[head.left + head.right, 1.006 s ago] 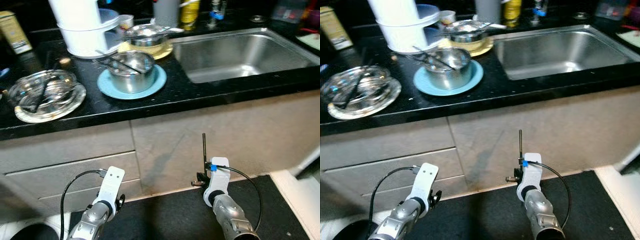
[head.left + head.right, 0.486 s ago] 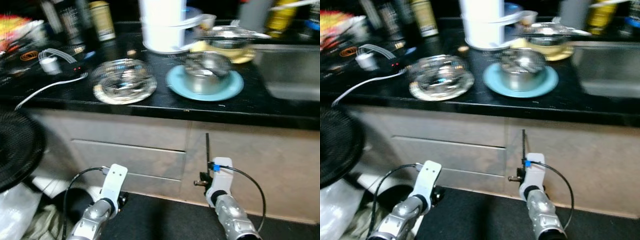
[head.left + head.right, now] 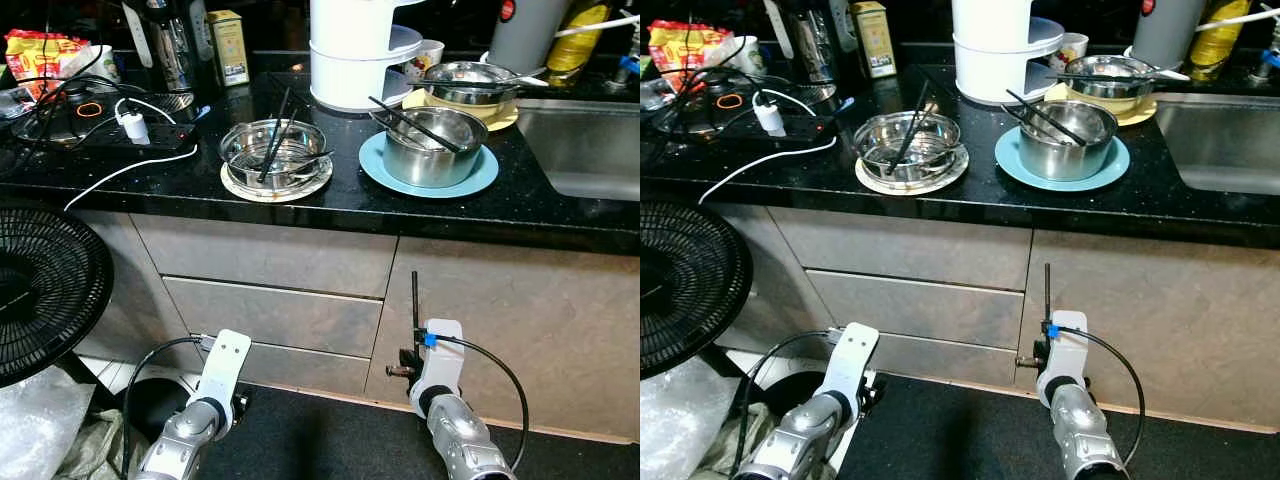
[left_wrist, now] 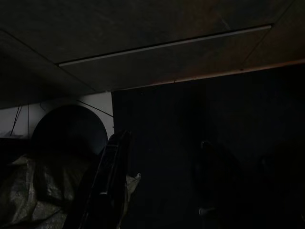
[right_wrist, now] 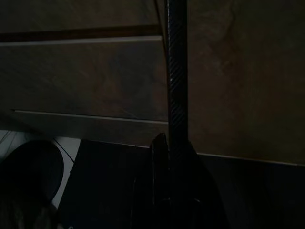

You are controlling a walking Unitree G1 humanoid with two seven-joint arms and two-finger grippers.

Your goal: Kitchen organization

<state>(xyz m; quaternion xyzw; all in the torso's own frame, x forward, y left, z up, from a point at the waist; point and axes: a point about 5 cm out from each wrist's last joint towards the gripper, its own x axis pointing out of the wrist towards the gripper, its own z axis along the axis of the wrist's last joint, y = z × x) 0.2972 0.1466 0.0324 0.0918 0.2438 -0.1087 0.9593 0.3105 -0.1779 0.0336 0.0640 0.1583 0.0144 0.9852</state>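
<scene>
Your camera swung; both arms moved with it, fingers' state probably unreadable in the dark. Steel bowl (image 3: 434, 146) on the surface: light, slippery; grip its rim.

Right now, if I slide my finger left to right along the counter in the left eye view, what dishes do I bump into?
White charger → glass bowl with chopsticks → steel pot on the blue plate → sink.

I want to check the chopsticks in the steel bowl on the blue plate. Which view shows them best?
The left eye view: the chopsticks lie sharp across the steel bowl on the blue plate. The right eye view shows them about equally. Both wrist views are dark, facing cabinet fronts.
</scene>
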